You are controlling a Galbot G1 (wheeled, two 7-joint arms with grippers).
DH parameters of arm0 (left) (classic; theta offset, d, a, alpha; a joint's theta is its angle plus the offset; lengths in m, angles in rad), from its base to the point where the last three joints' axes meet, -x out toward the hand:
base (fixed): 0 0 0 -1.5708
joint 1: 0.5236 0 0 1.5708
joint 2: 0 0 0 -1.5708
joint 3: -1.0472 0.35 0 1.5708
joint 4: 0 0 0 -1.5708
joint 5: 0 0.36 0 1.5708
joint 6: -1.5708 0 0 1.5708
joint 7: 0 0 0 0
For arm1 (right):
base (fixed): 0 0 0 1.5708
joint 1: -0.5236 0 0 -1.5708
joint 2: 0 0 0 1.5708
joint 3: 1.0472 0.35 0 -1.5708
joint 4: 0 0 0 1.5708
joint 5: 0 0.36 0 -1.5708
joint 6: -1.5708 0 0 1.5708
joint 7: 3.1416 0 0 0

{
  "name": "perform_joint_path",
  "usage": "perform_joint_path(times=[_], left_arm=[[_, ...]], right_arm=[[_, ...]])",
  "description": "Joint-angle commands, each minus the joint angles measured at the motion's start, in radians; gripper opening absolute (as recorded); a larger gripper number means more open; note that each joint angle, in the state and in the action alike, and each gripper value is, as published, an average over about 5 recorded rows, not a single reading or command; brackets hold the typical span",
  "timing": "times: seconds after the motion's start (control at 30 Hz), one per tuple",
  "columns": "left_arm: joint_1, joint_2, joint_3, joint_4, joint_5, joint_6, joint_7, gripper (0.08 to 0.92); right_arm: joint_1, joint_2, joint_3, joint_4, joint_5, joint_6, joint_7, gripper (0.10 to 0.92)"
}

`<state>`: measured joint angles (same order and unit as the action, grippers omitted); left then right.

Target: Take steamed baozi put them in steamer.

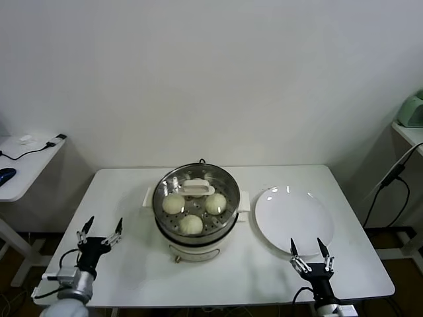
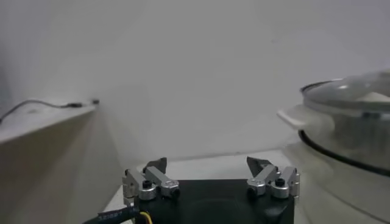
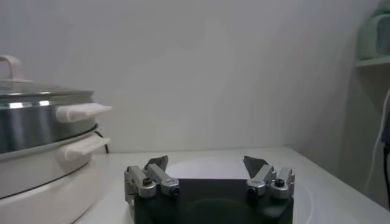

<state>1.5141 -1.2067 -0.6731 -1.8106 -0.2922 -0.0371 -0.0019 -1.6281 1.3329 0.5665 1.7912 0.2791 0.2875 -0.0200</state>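
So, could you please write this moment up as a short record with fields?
steamer: centre of the white table, glass lid on
steamed baozi: four visible through the lid, on the perforated tray
plate: bare, on the robot's right of the steamer
left gripper: open, holding nothing, near the table's front left edge
right gripper: open, holding nothing, by the plate's near rim

Glass lid [image 1: 196,193] over steamer [image 1: 195,224] opening
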Motion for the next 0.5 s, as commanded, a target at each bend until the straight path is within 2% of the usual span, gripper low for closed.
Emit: perform_joint_path(times=[0.03,0.5], left_arm=[[0.027,0.023,-0.044,0.070,-0.178,-0.090,0.035,0.823],[0.048,0.004,0.021,0.052,-0.112,-0.131,0.039,0.823]], right_arm=[[-0.003,-0.003,0.002,0.001,0.009,0.005,0.007,0.823],[-0.011,-0.008,0.009,0.000,0.017,0.009,0.004,0.823]])
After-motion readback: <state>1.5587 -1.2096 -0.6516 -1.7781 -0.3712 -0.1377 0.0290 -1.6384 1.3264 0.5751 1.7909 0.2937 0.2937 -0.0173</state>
